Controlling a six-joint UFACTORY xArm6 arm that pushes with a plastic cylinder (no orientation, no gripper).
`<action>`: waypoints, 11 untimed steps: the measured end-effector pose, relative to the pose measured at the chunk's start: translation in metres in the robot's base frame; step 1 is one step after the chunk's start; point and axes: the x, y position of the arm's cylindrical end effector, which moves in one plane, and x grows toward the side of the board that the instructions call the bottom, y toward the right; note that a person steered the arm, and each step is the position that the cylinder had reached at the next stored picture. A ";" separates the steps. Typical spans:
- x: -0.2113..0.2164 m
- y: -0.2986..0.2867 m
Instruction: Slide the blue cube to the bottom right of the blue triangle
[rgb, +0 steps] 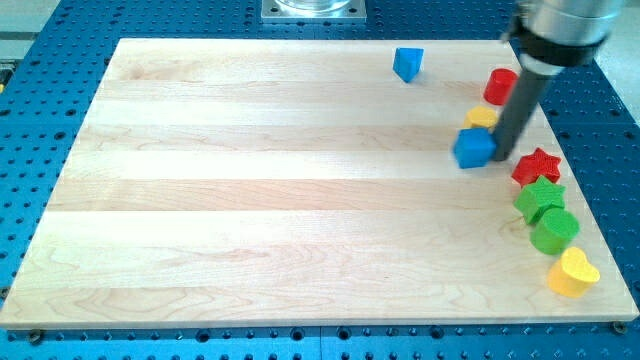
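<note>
The blue cube (474, 147) lies at the view's right, below and to the right of the blue triangle (407, 63), which sits near the top edge of the board. My tip (503, 157) stands against the cube's right side, touching or nearly touching it. The dark rod rises from there to the upper right.
A red block (500, 86) and a yellow block (482, 116) lie just above the cube. A red star (537, 165), a green star-like block (539, 198), a green cylinder (555, 230) and a yellow heart (573, 271) run down the wooden board's (250, 200) right edge.
</note>
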 end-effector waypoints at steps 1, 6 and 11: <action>0.029 -0.051; 0.007 -0.073; -0.049 -0.028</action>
